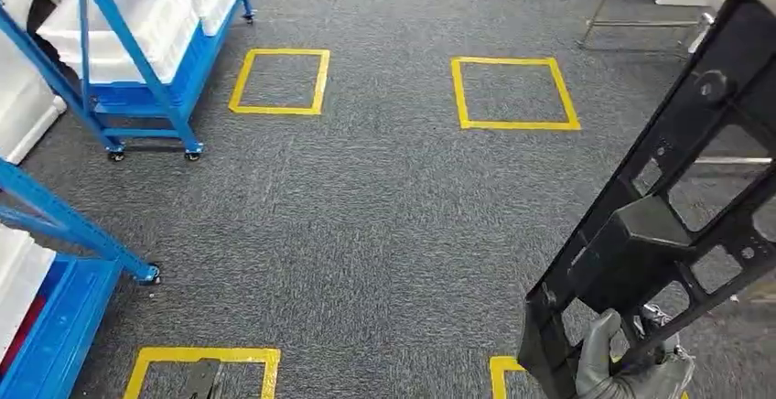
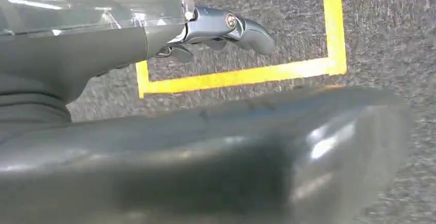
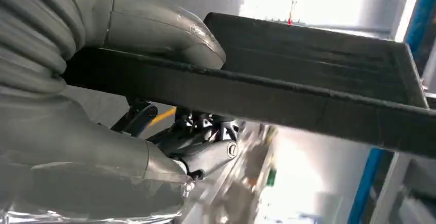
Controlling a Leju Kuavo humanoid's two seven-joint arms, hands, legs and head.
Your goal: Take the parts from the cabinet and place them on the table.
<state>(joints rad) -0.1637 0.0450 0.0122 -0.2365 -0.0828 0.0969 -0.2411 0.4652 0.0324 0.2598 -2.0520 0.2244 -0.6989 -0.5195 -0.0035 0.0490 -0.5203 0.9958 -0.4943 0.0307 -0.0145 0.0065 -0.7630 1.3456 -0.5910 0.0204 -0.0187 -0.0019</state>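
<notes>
- Right hand (image 1: 631, 367) grips one long black part (image 1: 659, 207) by its low end. The fingers wrap round the part's edge so it will not slip while it is carried.
- The black part sticks up and leans away from the right hand, out over the grey carpet (image 1: 384, 216). It has many see-through holes in it. Held this way, I think it stays off the floor.
- In the right wrist view, the thick thumb (image 3: 169, 34) presses on one side of the black part (image 3: 319, 75) and dark fingers (image 3: 205, 142) hold the other side.
- Left hand (image 2: 226, 29) holds nothing. It hangs over the carpet with its fingers curled only loosely, near a yellow tape square (image 2: 247, 75).
- Six yellow tape squares show on the carpet near the black part, some cut off by the picture's edge. They look like marks for where to stand or park things.
- Two blue racks (image 1: 137, 70) with white bins (image 1: 128, 15) stand far from the black part, across the carpet.
- A table is in sight far off, but the part has yet to be put down.
</notes>
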